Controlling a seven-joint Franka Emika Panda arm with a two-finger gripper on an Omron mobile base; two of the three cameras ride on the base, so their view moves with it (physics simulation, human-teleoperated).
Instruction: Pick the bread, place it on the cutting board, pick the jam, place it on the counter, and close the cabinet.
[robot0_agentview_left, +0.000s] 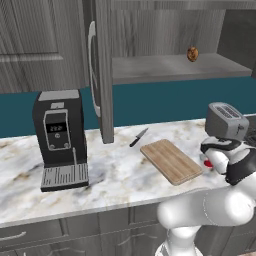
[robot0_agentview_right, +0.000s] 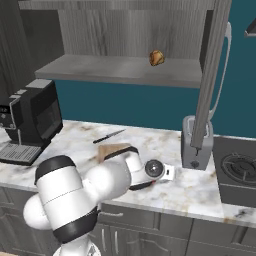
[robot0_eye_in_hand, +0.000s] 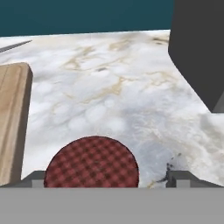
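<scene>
On the left of the long white-grey marble bench (robot0_agentview_left: 115, 165) with brownish veins stands a black boxy coffee machine (robot0_agentview_left: 59, 137) with a grey drip tray, well apart from the other things. To its right the tall dark grey wood-grain cabinet door (robot0_agentview_left: 104, 70) with a long silver bar handle hangs swung open, its lower edge above the bench. On the grey shelf behind it sits the small golden-brown rounded bread piece (robot0_agentview_left: 192, 54), alone, toward the right part of the shelf. Below on the bench a small black-handled knife (robot0_agentview_left: 138, 137) lies just left of the flat rectangular light-brown wooden cutting board (robot0_agentview_left: 171, 160), whose top is bare. Right of the board, near the bench's front edge, the small red cylindrical jam jar (robot0_eye_in_hand: 92, 162) with a darker checked lid stands upright on the marble beside the board, not on it. The tool (robot0_eye_in_hand: 107, 178) hangs over the jar with its two dark fingers spread wide, one to each side of the lid and clear of it, released. Behind it stands a silver two-slot toaster (robot0_agentview_left: 226, 120).
</scene>
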